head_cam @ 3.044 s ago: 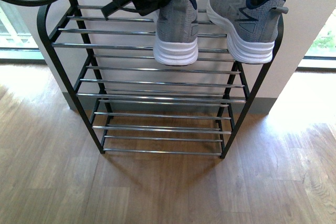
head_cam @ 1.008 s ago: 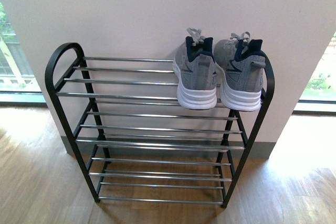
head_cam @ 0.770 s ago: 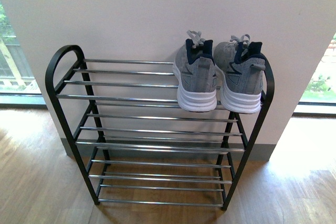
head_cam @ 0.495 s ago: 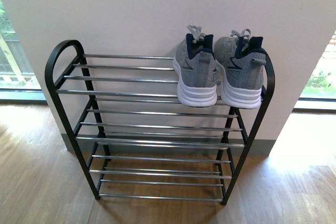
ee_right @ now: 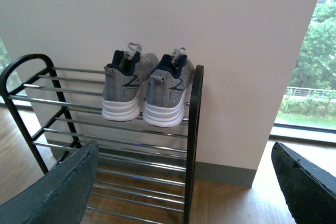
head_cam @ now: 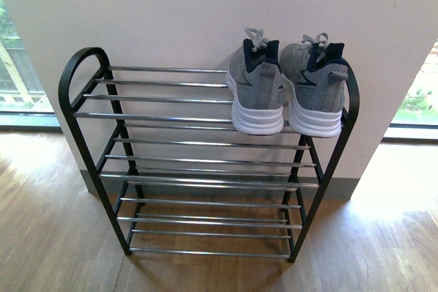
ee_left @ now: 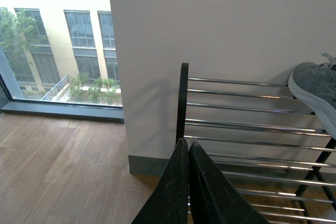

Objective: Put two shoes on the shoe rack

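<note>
A plain white wall [head_cam: 171, 11] fills most of the front view, with a grey skirting board [head_cam: 342, 188] at its foot, bright windows [head_cam: 17, 73] on either side of it and a wood-plank floor [head_cam: 41, 237] running up to it. The shoe rack [head_cam: 205, 181] stands on that floor with its back against the wall, four tiers of thin rods between two black end frames. The three lower tiers and the left half of the top tier are bare. The two shoes [head_cam: 256, 97] sit on the top tier at its right end, side by side and upright, with toes to the wall. Their white heels hang a little past the front rod, and the outer shoe is just beside the right end frame. Whether the pair touch each other cannot be told. Even so, the placing step looks done and the task complete. The left gripper [ee_left: 188, 145] is off the rack's left end with its two dark fingers pressed together on nothing. The right gripper [ee_right: 184, 148] faces the rack from well back, its fingers [ee_right: 68, 187] spread wide and empty. The next move probably calls only for keeping both arms clear of the rack, so the overhanging heels are not nudged off the rods.
</note>
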Action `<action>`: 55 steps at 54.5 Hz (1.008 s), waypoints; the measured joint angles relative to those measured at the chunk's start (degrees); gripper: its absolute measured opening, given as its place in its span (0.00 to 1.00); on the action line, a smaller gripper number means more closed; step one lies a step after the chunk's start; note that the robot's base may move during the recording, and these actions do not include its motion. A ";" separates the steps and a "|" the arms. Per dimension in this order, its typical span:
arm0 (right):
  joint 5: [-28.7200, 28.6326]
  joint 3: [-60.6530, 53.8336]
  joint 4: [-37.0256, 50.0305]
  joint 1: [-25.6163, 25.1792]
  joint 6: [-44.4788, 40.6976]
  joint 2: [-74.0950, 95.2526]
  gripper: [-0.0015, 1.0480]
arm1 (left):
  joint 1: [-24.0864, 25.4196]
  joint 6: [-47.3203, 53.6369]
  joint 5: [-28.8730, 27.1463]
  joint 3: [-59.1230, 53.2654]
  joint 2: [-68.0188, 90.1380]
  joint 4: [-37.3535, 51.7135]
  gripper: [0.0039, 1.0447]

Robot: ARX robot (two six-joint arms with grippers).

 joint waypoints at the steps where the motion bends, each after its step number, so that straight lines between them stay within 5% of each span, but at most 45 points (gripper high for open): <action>1: 0.02 0.00 0.00 0.00 0.00 0.00 0.91 | 0.00 0.00 0.00 0.00 -0.85 -0.70 0.01; 55: 0.00 0.00 0.02 0.00 0.00 0.00 0.91 | 0.02 0.00 0.00 -0.02 -25.97 -24.87 0.01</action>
